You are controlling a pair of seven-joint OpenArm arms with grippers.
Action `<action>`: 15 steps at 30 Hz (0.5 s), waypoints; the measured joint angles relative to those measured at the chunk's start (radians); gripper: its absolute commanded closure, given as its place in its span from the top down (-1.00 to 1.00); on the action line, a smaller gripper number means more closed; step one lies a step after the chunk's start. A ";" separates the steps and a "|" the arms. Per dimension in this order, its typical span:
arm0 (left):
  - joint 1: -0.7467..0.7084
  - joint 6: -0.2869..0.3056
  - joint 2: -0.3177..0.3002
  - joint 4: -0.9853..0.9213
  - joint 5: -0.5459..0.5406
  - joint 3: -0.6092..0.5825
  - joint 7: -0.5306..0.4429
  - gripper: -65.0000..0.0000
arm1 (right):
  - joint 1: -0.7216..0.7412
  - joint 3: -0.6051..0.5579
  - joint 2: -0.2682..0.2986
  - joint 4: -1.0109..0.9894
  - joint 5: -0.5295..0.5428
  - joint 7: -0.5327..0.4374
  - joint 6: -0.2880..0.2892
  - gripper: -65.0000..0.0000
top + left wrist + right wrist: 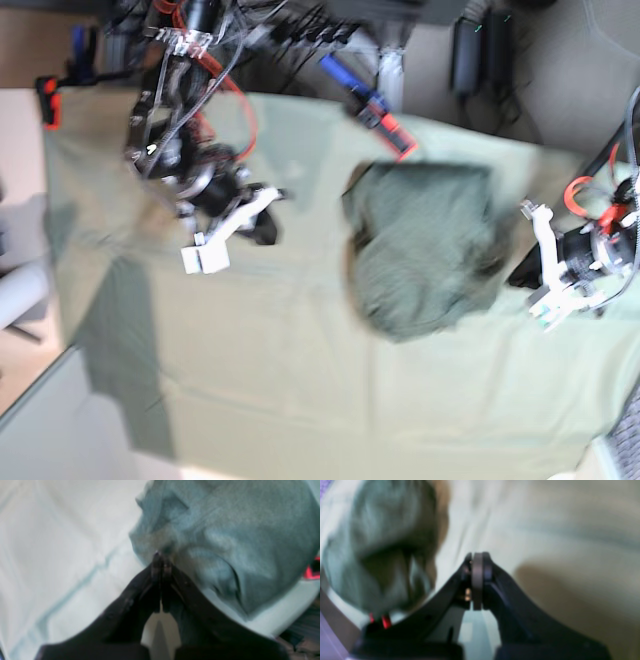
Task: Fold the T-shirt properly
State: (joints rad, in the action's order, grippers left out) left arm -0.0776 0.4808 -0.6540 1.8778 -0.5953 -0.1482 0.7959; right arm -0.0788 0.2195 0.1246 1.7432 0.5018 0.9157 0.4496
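Right of centre in the base view, the T-shirt [425, 245] lies bunched on the pale-clothed desk [300, 350], the left hand [161, 562] at frame right closed empty well above the desk, and the right hand [477, 580], upper left, closed on nothing, well apart.

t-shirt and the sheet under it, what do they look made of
T-shirt: looks like a soft knit, matte, with a heathered grey-green speckle and limp, rounded folds where it lies bunched.
Sheet: appears to be a thinner, smoother cloth, pale mint, with long straight creases and little visible texture. The blur leaves the exact fibres open.
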 measured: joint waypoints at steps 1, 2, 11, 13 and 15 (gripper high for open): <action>-0.045 0.000 -0.012 0.029 -0.010 0.038 0.009 -1.00 | -0.037 0.000 0.008 0.034 0.003 0.006 0.003 -1.00; -0.091 0.000 -0.027 0.056 -0.016 0.076 0.020 -1.00 | -0.076 0.000 0.019 0.071 0.009 0.002 0.004 -1.00; -0.539 0.000 -0.064 0.214 -0.036 0.341 0.040 -1.00 | -0.468 0.000 0.100 0.319 0.022 -0.001 0.012 -1.00; -0.627 0.000 -0.064 0.212 -0.025 0.357 0.047 -1.00 | -0.543 0.000 0.109 0.333 0.023 -0.004 0.012 -1.00; -0.705 0.000 -0.061 0.211 -0.005 0.357 0.044 -1.00 | -0.606 0.000 0.108 0.330 0.018 -0.003 0.012 -1.00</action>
State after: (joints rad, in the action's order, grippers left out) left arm -0.7826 0.4808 -0.7155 2.0892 -0.5999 0.2092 0.8402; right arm -0.6846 0.2195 0.2321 2.0731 0.5198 0.9123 0.4614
